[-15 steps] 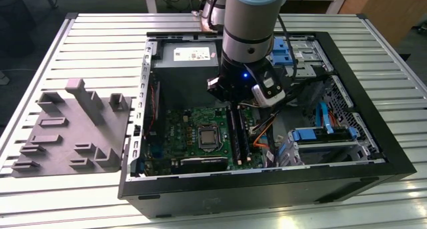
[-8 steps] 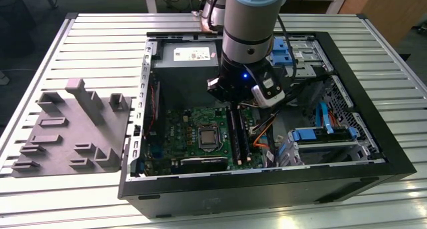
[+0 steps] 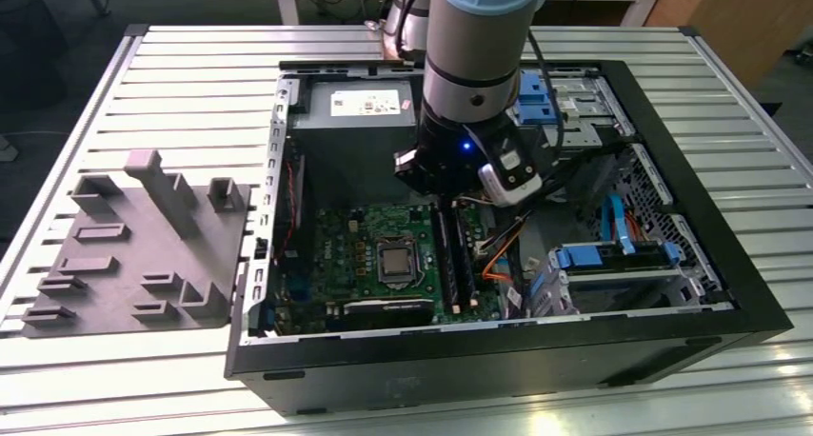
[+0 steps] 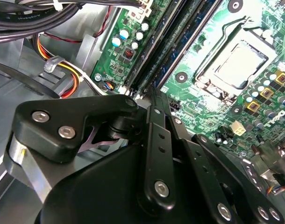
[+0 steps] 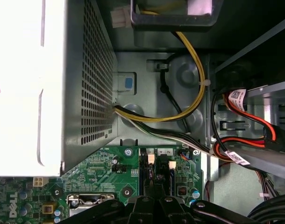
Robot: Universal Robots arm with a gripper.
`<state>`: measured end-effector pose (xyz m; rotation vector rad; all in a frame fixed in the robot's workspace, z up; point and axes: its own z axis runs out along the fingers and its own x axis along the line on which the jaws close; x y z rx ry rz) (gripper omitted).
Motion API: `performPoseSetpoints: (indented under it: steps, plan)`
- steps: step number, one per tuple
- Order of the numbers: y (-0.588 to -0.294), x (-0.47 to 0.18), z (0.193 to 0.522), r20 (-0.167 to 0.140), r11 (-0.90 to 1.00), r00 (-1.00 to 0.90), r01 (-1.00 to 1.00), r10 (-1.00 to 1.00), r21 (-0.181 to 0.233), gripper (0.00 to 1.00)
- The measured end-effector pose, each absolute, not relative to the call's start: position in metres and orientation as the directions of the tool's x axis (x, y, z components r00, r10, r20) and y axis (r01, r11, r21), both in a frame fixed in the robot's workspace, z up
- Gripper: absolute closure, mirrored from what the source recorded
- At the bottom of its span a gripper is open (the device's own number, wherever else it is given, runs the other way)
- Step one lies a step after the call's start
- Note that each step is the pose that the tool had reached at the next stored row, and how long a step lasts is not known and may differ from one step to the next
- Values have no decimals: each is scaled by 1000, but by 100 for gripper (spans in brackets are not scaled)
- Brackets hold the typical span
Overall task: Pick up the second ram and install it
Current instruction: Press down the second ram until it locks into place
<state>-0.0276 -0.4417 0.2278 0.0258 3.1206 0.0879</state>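
The tool (image 3: 443,203) reaches down into the open computer case (image 3: 508,360) lying on the slatted table (image 3: 190,84). It sits right over the long dark memory slots (image 4: 149,53) of the green motherboard (image 3: 362,236), beside the processor socket (image 4: 238,63). The tool is together, clamped on nothing. The ram (image 3: 444,250) shows as a dark strip along the slots just beneath the tool; whether it is seated is unclear. The power supply (image 3: 362,101) carries a white printed label, and a red-and-black cable (image 5: 254,123) wears a white printed tag. A grey parts fixture (image 3: 140,246) lies on the table beside the case.
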Motion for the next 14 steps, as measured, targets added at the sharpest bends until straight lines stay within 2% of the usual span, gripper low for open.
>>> performPoseSetpoints:
  steps: [14]
  plan:
    - [-442, -28, 224, -19, 998, -1000, 16, 17, 57, 89]
